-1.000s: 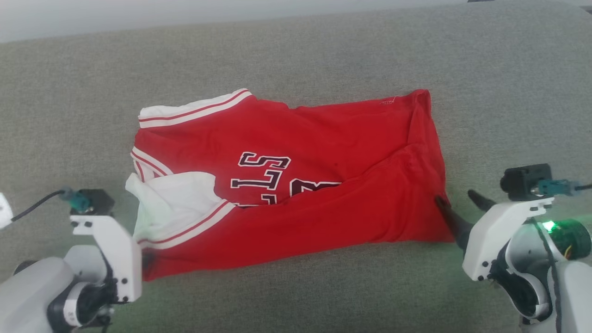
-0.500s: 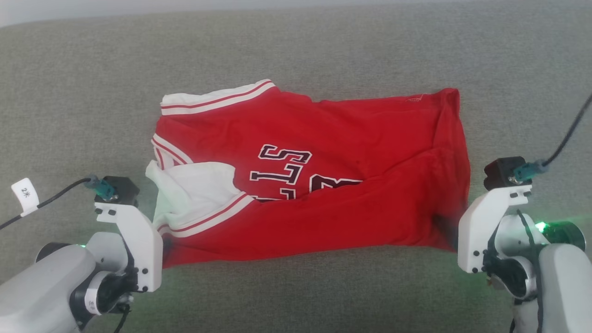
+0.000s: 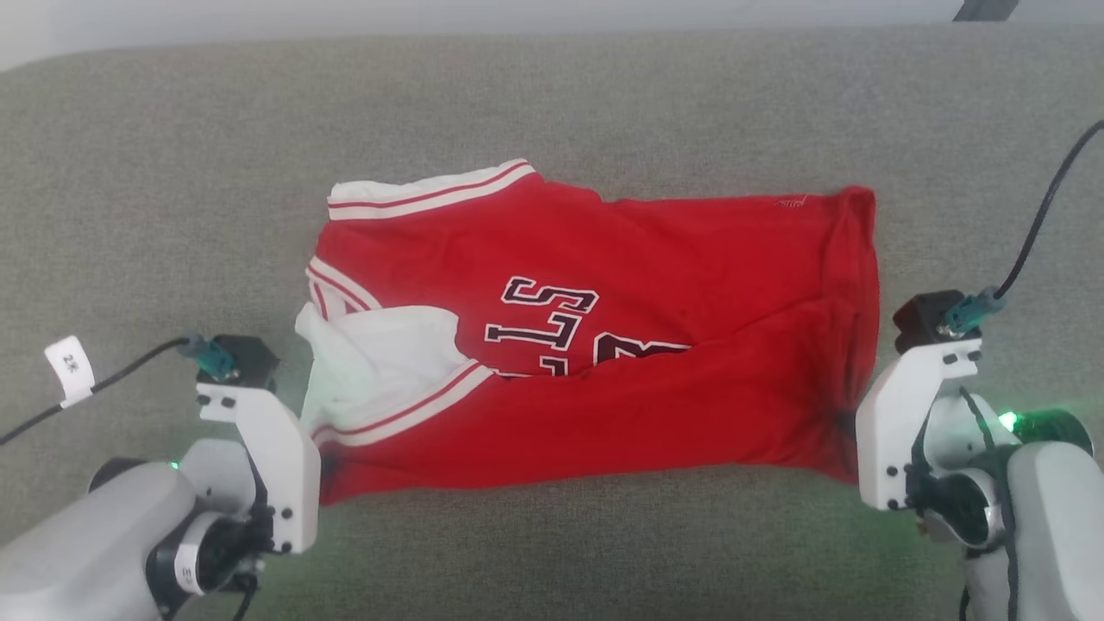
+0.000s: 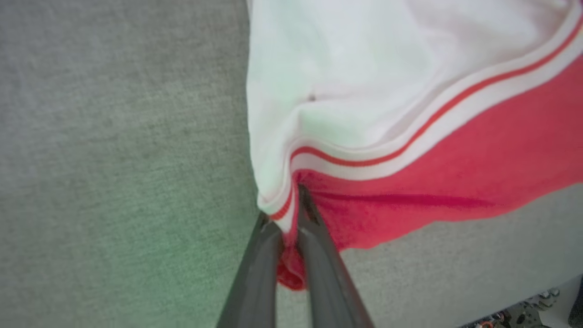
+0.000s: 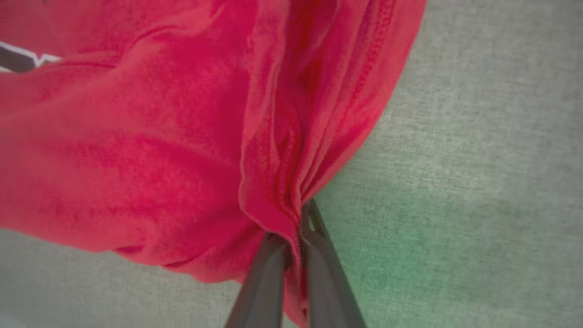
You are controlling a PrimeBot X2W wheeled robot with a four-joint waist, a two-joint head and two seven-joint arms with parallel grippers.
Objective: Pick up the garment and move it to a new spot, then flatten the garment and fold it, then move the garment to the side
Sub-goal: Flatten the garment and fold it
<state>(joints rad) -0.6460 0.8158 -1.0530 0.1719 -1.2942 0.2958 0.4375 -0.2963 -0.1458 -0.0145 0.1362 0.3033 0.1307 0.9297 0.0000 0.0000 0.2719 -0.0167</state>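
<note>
The red jersey T-shirt (image 3: 621,250) lies partly folded on the grey upholstered surface (image 3: 552,95). Its long axis runs side to side between the two arms, sleeves toward the left. The left gripper (image 4: 283,205) has its fingers clenched on the near striped-trim corner, and the right gripper (image 5: 294,223) pinches the bunched near hem corner. With an arm on each end, a level lift looks feasible.

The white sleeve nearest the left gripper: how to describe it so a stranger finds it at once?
On the grey fabric surface lies a red jersey-style T-shirt with dark white-outlined lettering. At its left end, just beyond the left gripper shut on the shirt's corner, sits the near white sleeve. It is broad and puffed, while the far sleeve shows as a thin flat strip.
</note>
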